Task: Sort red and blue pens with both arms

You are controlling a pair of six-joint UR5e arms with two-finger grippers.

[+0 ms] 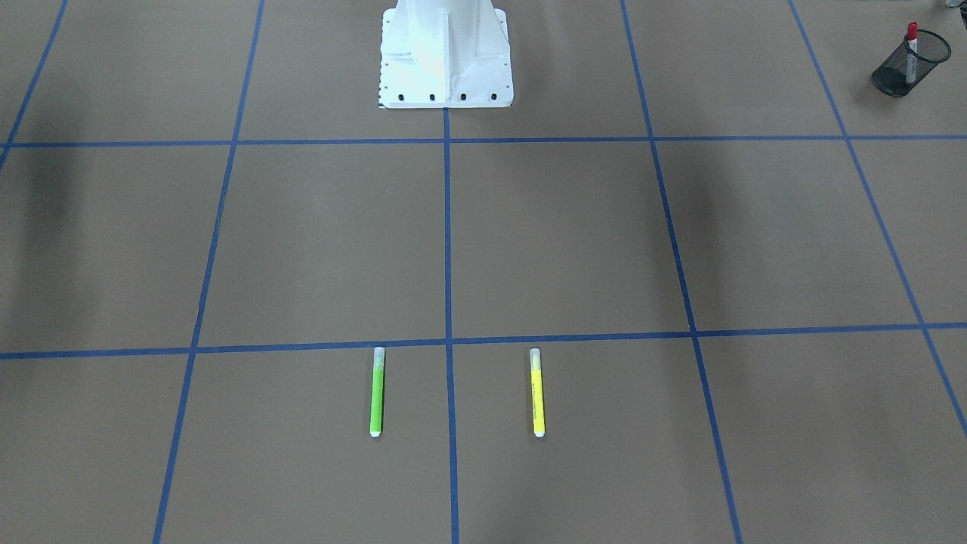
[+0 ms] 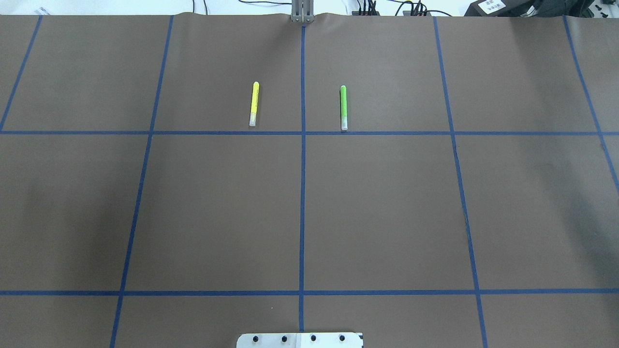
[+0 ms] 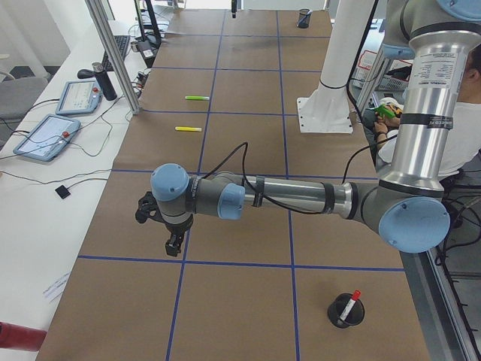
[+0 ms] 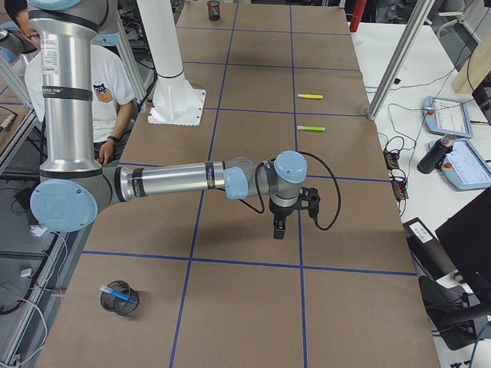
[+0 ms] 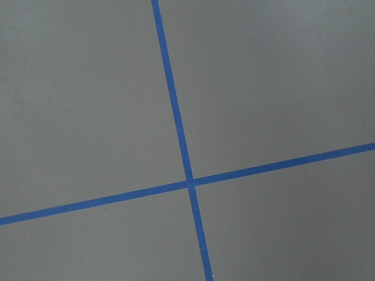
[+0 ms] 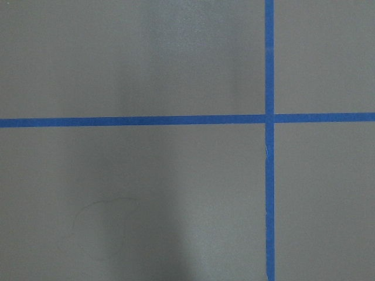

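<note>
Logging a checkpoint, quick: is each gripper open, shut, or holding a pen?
Left gripper: cannot be told; seen only from the side.
Right gripper: cannot be told; seen only from the side.

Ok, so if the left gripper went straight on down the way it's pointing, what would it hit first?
Probably only the table, near a blue tape crossing. The left gripper points down, and its wrist view shows nothing else below.

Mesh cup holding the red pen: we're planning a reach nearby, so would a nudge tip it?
Probably light, being open wire mesh, so the mesh cup may slide or tip. The red pen leans past its rim, likely raising that risk.
</note>
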